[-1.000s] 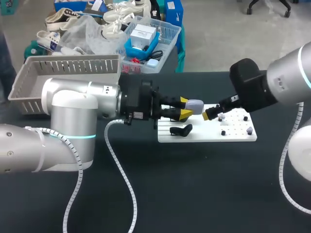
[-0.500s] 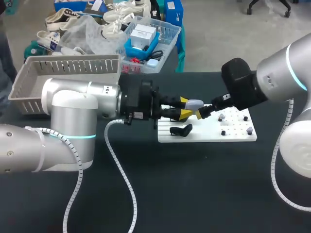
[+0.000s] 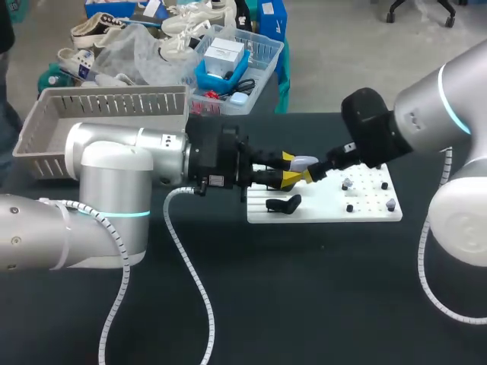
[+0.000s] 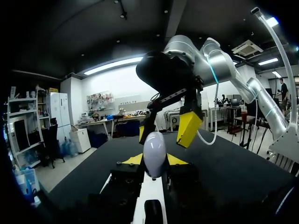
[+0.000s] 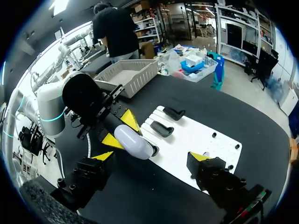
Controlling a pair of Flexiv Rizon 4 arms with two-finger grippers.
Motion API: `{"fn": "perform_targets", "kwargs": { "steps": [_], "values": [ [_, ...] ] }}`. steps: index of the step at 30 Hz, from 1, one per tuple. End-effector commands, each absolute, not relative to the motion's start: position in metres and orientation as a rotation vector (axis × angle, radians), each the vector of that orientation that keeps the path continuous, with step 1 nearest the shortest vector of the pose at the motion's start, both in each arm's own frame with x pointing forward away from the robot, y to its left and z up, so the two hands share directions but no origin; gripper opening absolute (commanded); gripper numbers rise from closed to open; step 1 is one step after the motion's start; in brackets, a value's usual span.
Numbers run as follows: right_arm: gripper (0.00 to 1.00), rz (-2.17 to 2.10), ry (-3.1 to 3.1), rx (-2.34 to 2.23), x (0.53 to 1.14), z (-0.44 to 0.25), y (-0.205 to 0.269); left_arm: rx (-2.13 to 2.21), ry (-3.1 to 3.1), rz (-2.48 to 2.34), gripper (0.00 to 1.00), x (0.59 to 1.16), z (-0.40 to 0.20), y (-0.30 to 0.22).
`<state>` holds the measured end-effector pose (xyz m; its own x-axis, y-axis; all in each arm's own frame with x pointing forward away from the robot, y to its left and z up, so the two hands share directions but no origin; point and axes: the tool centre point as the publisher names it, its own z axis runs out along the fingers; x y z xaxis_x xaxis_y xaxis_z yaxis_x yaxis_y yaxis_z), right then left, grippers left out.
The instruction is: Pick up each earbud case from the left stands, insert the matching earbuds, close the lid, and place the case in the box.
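Observation:
My left gripper (image 3: 291, 169) is shut on a pale, rounded earbud case (image 3: 304, 161), holding it level above the left end of the white board (image 3: 327, 211). In the left wrist view the case (image 4: 154, 151) sticks out between the yellow tips. My right gripper (image 3: 313, 175) stands open right at the case's free end, one finger on each side of it, and does not grip it. From the right wrist the case (image 5: 133, 142) lies just ahead, between my spread fingers (image 5: 103, 156). Small earbuds (image 3: 346, 183) sit on pegs at the board's right.
Three black stands (image 5: 161, 128) lie on the board's left part; one shows below the case (image 3: 283, 203). A grey slatted basket (image 3: 91, 114) stands at the table's back left. My left arm's white cable (image 3: 186, 258) trails over the dark tabletop.
My right arm has edged a little to the left, and its open fingers flank the case's end. The left arm and the case have stayed in place.

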<state>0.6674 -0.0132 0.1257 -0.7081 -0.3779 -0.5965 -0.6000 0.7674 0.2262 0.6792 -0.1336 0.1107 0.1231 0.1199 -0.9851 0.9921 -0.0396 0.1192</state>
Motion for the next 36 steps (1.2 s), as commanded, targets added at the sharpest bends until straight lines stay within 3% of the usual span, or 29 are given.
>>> {"fn": "perform_targets", "kwargs": {
  "steps": [1,36],
  "values": [
    [1.00,0.549,2.435,-0.725,0.672,0.125,-0.012,1.377,1.191,-1.080,0.00,0.680,0.110,-0.134],
    [1.00,0.512,2.435,-0.677,0.684,0.130,-0.020,1.377,1.191,-1.080,0.00,0.680,0.110,-0.134]
  ]
}}
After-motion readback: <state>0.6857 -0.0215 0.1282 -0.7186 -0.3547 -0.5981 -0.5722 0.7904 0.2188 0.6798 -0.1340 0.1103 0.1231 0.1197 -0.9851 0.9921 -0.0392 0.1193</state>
